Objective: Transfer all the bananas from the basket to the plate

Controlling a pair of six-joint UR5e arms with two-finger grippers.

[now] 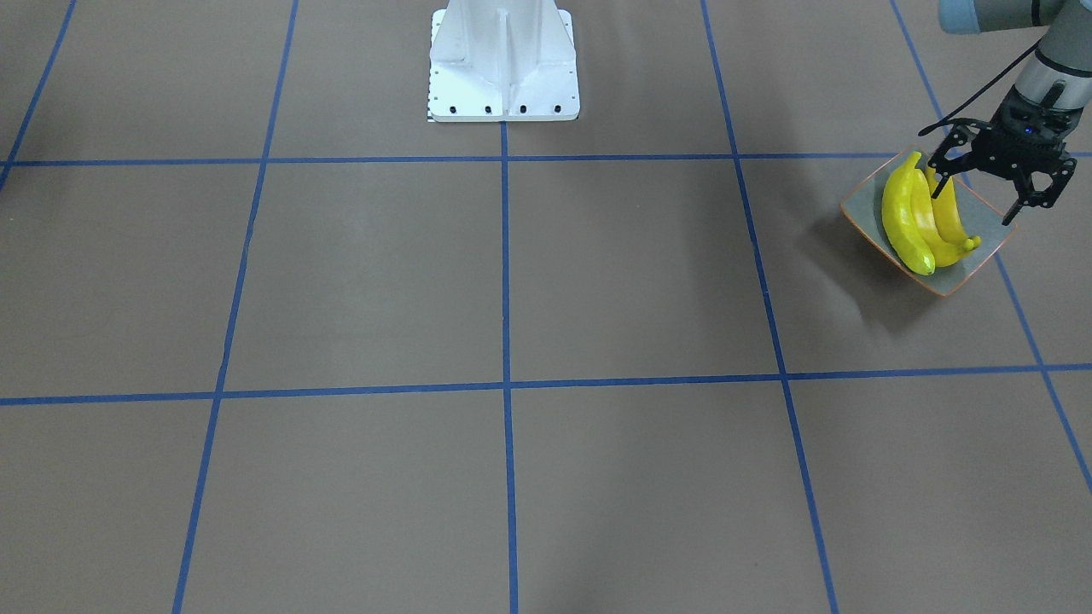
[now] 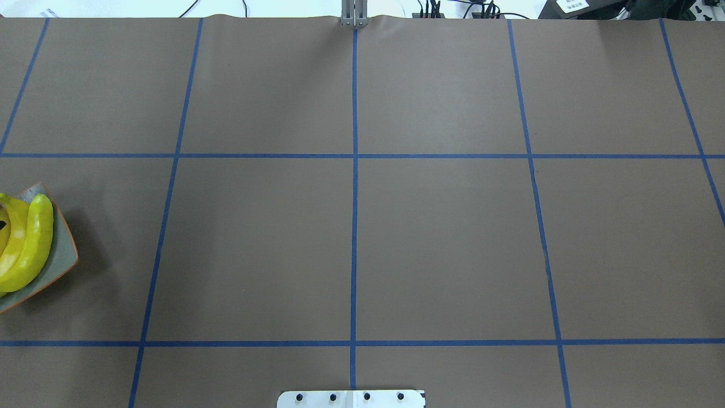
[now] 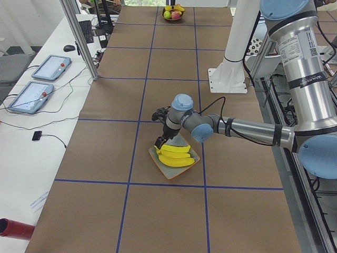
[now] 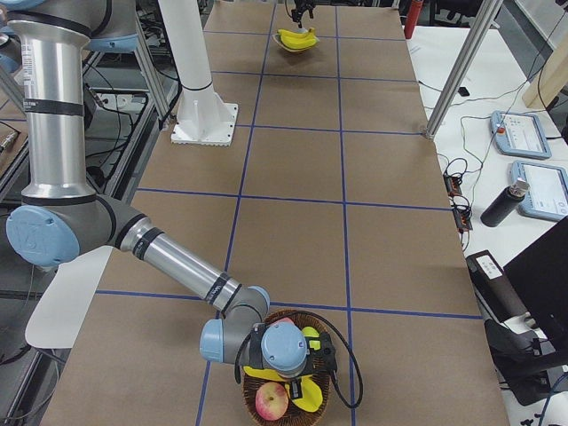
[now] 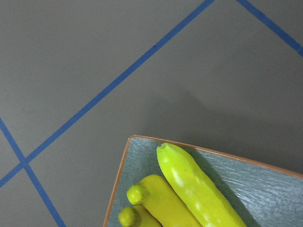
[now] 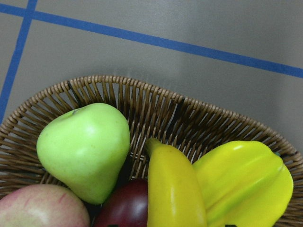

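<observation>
Currently on plate (image 1: 863, 211): three bananas (image 1: 909, 217), touching
Basket (image 6: 156, 101): one banana (image 6: 173, 189), mixed fruit
Left gripper (image 1: 974, 207): spread, empty, over plate
Right gripper (image 4: 300, 383): over basket, grip unclear

A robotics lab, this; blue tape grid (image 2: 354, 226) across the brown-papered table (image 2: 442, 238); teach pendants (image 3: 50, 67) on the left-edge white bench (image 3: 21, 139).

bright, even light, a soft shadow beside the plate (image 1: 863, 211), wrist close-ups perhaps slightly blurred.
</observation>
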